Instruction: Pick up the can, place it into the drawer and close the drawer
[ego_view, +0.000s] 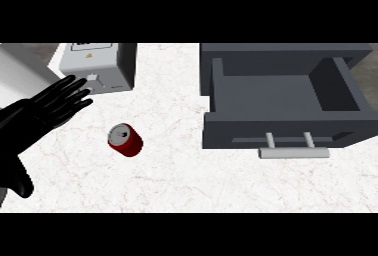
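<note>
A red can (125, 139) with a silver top stands upright on the white marbled counter, left of centre. The dark grey drawer (284, 131) stands pulled open at the right, its inside bare, with a pale bar handle (292, 152) on its front. My left hand (53, 103) is at the left edge, fingers straight and spread, up and to the left of the can and apart from it. Nothing is held in it. My right hand does not show.
A light grey box-shaped appliance (97, 66) stands at the back left, just beyond my left fingertips. The drawer's cabinet body (284, 51) runs along the back right. White counter (184, 185) stretches across the front.
</note>
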